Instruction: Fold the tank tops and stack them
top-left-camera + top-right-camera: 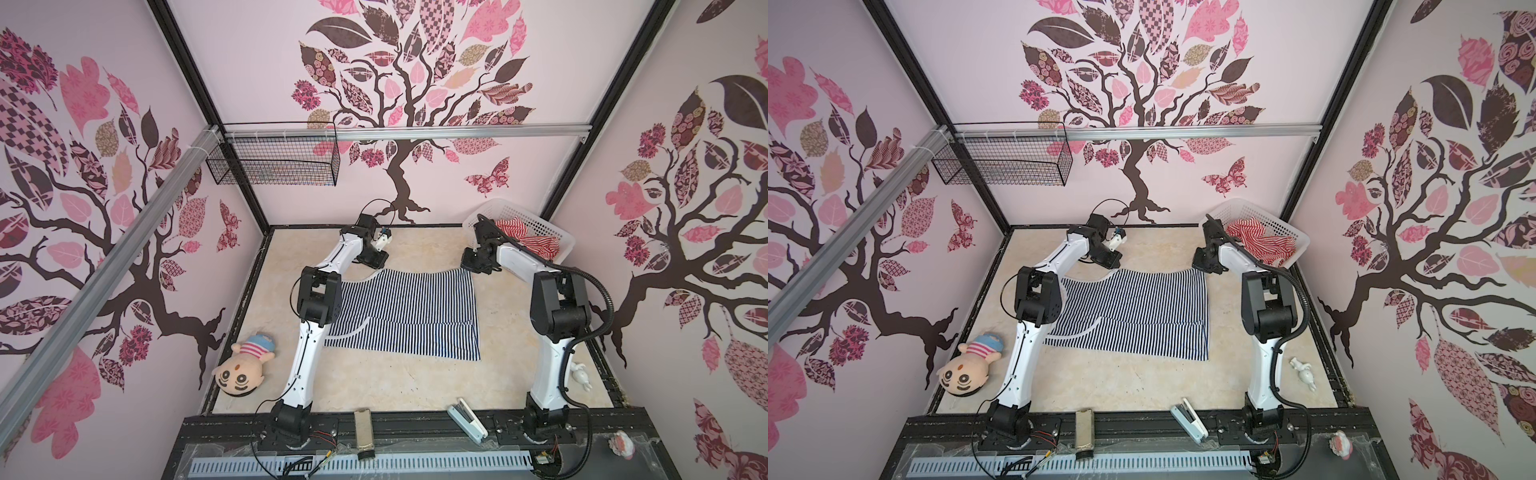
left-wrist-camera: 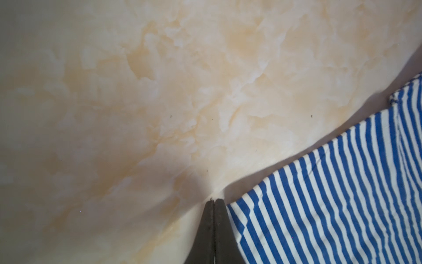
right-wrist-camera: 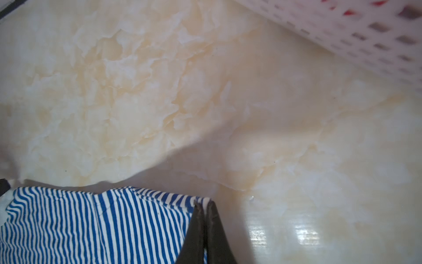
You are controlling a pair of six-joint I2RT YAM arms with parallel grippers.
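The navy-and-white tank top (image 1: 407, 316) (image 1: 1138, 311) lies spread flat mid-table. My right gripper (image 1: 469, 266) (image 3: 204, 204) is down at its far right corner, shut on the navy tank top (image 3: 91, 224); a strip of cloth shows between the fingers. At the far left corner my left gripper (image 1: 376, 268) (image 2: 213, 201) is shut, tips pressed together on the table. The striped cloth (image 2: 331, 194) lies against one finger, with none seen between the tips. The red-and-white tank top (image 1: 523, 239) (image 1: 1262, 241) sits crumpled in the white basket (image 1: 544, 224) (image 1: 1283, 224).
A plush doll (image 1: 241, 370) lies at the front left. A stapler (image 1: 467, 419) and a small block (image 1: 363, 432) rest on the front rail, and a white figurine (image 1: 582, 374) lies at the right edge. A wire basket (image 1: 274, 162) hangs on the back wall. The white basket's wall (image 3: 365, 41) is close to my right gripper.
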